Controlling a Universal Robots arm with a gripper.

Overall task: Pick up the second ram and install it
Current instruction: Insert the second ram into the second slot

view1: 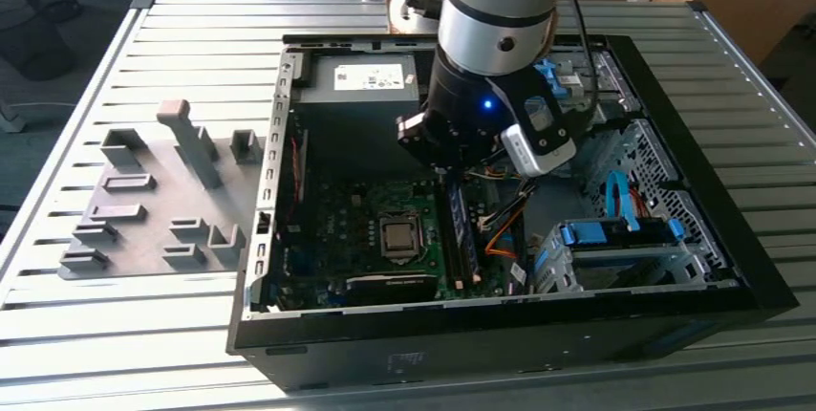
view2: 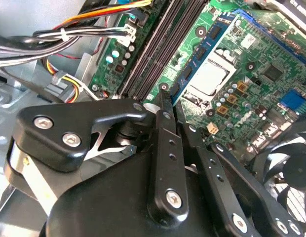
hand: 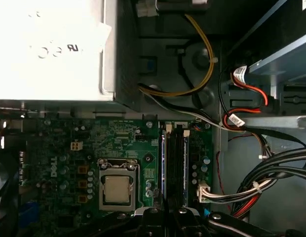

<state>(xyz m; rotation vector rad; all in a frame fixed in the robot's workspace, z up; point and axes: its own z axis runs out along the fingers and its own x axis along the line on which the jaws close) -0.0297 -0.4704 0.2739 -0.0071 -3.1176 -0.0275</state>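
Note:
The second ram (view1: 461,234) is a dark, thin stick held on edge by my gripper above the motherboard slots. In the second wrist view its chips (view2: 202,49) face the socket (view2: 208,79). In the first wrist view it is a narrow strip (hand: 164,158) seen edge-on over the slots. My gripper (view1: 449,177) hangs inside the open computer case, over one end of the stick. Its fingers (view2: 165,123) look closed together, and their tips (view2: 165,96) are at that end. They pinch the stick.
Bundled cables (hand: 271,173) run close beside the slots. The power-supply box (view1: 363,76) sits at the far end of the case, and a blue-handled drive cage (view1: 618,248) stands at the exterior view's right. A grey holder plate with blocks (view1: 153,210) lies left of the case.

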